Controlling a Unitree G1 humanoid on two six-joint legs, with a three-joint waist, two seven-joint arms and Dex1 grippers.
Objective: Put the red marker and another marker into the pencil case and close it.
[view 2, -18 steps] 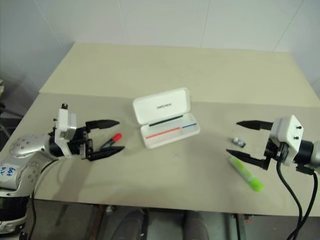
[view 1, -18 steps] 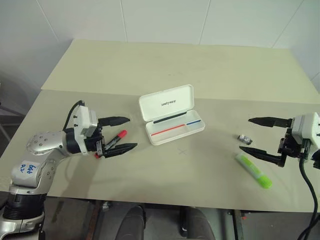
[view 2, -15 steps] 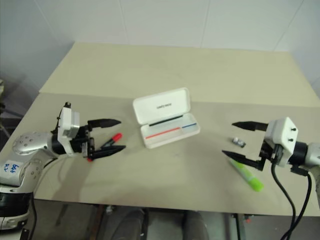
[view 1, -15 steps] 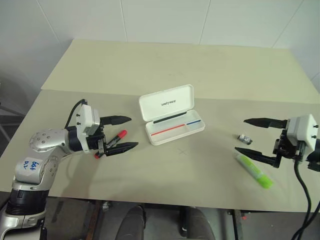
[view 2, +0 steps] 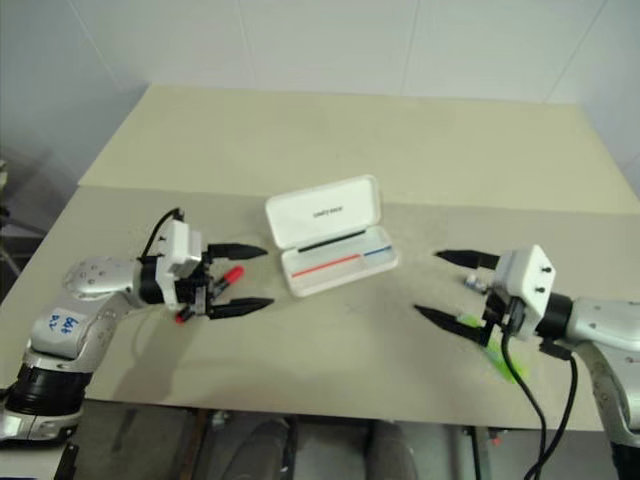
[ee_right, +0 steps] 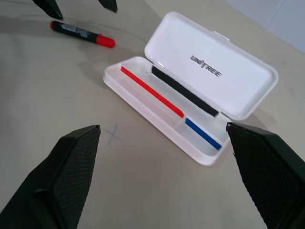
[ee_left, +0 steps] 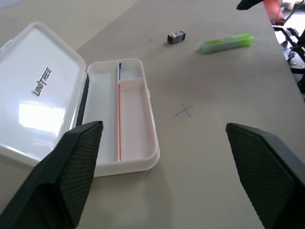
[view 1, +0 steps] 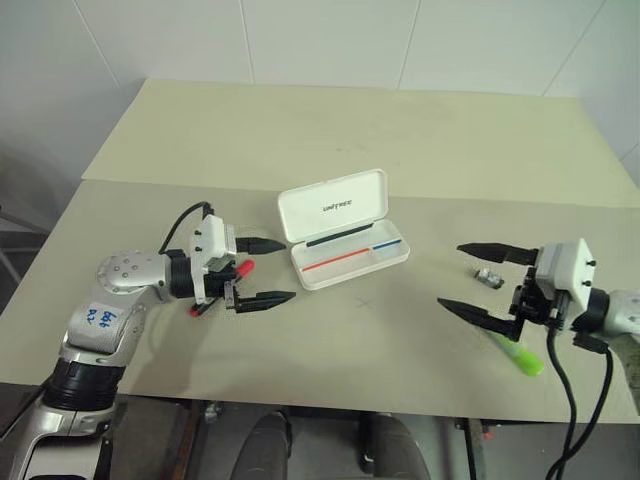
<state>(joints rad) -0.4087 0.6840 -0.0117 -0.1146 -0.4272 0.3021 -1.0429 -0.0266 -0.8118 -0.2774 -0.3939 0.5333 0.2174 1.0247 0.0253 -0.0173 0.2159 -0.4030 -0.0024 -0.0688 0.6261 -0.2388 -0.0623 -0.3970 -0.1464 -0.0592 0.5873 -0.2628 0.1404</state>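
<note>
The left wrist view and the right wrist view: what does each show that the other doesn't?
The left wrist view alone has the green highlighter and a small grey object lying on the table beyond the case. The right wrist view alone has the red marker lying on the table past the case. Both show the open white pencil case with red and blue lines inside, the pencilled cross on the table, and that arm's own claw spread wide.

I see a pale beige, matte table [view 1: 420, 130] with a seam running across it. On it lie an open white plastic pencil case [view 1: 343, 229], a black-barrelled, red-capped marker [ee_right: 82, 33], a chunky lime-green highlighter [ee_left: 226, 42], a tiny grey metallic object [ee_left: 176, 36], and a faint pencilled cross mark [ee_left: 185, 111].
</note>
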